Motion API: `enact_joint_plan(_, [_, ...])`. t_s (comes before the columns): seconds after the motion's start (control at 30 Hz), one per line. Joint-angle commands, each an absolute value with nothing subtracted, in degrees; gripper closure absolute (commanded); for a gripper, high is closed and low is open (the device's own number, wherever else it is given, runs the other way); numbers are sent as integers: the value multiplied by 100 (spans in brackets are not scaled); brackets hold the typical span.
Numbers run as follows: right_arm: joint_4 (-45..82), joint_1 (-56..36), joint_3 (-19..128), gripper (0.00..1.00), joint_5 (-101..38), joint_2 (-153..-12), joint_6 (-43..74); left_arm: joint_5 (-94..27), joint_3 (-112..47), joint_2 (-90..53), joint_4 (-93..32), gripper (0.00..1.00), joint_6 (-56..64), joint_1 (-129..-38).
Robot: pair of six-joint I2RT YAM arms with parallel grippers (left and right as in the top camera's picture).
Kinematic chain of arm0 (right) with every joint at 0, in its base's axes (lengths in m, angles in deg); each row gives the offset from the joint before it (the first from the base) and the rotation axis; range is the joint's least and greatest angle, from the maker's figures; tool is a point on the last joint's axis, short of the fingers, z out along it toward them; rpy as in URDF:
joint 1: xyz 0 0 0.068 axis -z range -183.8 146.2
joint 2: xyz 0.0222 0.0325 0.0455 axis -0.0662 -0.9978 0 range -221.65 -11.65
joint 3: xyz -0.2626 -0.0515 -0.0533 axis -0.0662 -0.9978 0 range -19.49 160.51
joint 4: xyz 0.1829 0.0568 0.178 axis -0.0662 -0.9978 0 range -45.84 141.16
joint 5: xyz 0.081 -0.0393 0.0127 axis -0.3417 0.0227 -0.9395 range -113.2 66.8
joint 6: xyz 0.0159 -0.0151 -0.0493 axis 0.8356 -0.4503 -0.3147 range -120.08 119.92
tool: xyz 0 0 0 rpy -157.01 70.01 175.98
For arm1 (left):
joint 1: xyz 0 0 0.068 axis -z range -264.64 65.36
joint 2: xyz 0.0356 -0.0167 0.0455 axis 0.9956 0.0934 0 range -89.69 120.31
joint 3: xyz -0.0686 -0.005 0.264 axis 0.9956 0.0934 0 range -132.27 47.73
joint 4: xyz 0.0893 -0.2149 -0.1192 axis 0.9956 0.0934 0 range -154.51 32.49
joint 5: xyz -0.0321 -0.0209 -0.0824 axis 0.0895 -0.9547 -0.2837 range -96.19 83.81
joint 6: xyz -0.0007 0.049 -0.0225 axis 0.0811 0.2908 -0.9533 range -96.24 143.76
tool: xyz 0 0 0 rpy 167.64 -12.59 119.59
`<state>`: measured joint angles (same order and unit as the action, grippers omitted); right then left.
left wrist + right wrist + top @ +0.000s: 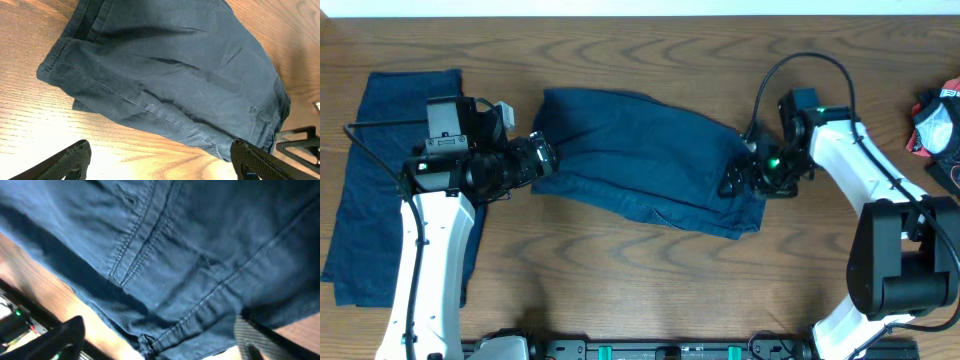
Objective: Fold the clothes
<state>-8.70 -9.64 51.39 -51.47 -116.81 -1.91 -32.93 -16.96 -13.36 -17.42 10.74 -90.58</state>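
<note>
A dark navy garment [640, 160] of the clothes lies bunched and folded over in the middle of the wooden table. Its stitched hem shows in the left wrist view [165, 75] and in the right wrist view [165, 255]. A second navy garment [380, 170] lies flat at the far left, partly under my left arm. My left gripper [545, 158] sits at the middle garment's left edge, open, with nothing between its fingers [70, 160]. My right gripper [740, 178] is at the garment's right end, jaws wide apart over the hem corner [155, 342].
A red, black and white object [935, 125] lies at the table's right edge past the right arm's elbow. A black cable [800, 65] loops above the right wrist. The table's far edge [640, 18] runs along the top.
</note>
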Motion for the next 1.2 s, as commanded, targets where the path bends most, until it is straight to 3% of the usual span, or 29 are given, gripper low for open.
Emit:
enact_joint_plan(0.0, [-854, -995, 5147, 13, -4994, -11675, 161, -3248, -1777, -1351, -1720, 8, 1308, -9056])
enact_joint_plan(0.07, [-900, -962, 5180, 17, -4935, -11675, 349, -3248, -1777, -1351, -1722, 8, 1308, -9056])
enact_joint_plan(0.17, [-986, -899, 5185, 11, -4492, -11635, 935, -3248, -1777, -1351, -1722, 7, 1325, -9056])
enact_joint_plan(0.37, [-1357, -755, 5211, 17, -3089, -11436, 2043, -3248, -1777, -1349, -1744, 5, 1328, -9056])
enact_joint_plan(0.47, [-1394, -765, 5209, 17, -3093, -11384, 2036, -3248, -1777, -1349, -1749, 5, 1328, -9056])
enact_joint_plan(0.57, [-1220, -829, 5189, 27, -3130, -11393, 2021, -3248, -1777, -1349, -1742, 4, 1325, -9056])
enact_joint_plan(0.67, [-868, -973, 5152, 21, -3309, -11397, 2030, -3248, -1777, -1349, -1740, 4, 1325, -9056])
enact_joint_plan(0.87, [-107, -1408, 4951, 21, -3416, -11397, 2524, -3248, -1777, -1349, -1740, 3, 1325, -9056])
enact_joint_plan(1.0, [442, -1611, 4726, 38, -3419, -11397, 2876, -3248, -1777, -1349, -1735, 3, 1325, -9056])
enact_joint_plan(1.1, [710, -1640, 4618, 57, -3416, -11397, 3033, -3248, -1777, -1349, -1700, 3, 1325, -9056])
enact_joint_plan(1.13, [748, -1638, 4614, 58, -3412, -11397, 3064, -3248, -1777, -1349, -1698, 3, 1325, -9056])
enact_joint_plan(1.17, [750, -1633, 4614, 50, -3408, -11397, 3077, -3248, -1777, -1349, -1696, 3, 1325, -9056])
